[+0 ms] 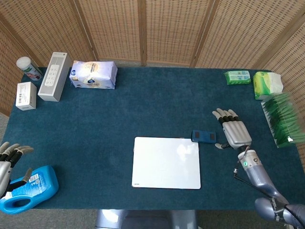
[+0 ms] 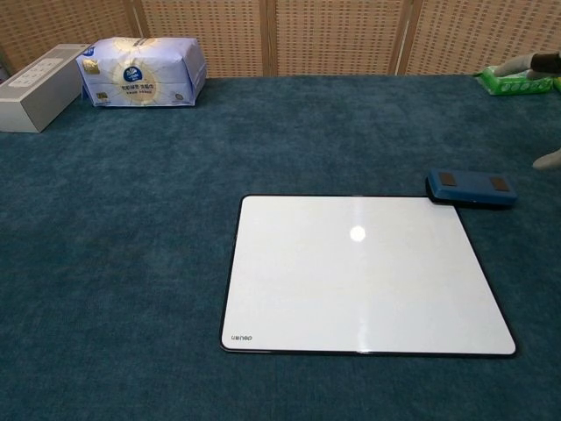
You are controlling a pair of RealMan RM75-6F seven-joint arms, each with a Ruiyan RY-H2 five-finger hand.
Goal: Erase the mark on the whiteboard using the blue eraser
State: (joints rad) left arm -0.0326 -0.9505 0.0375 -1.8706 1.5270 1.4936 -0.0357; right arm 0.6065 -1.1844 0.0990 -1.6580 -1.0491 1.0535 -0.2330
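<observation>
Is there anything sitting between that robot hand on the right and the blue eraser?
Nothing visible. The blue eraser lies on the table just past the whiteboard corner, and only bare cloth separates it from the open right hand beside it.

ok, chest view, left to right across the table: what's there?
grey box → blue-and-white tissue pack → whiteboard → blue eraser → green pack, with the right hand's fingers at the frame edge.

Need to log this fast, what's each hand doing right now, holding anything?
Left hand: open, fingers apart, holding nothing.
Right hand: open, beside the blue eraser, not holding it.
</observation>
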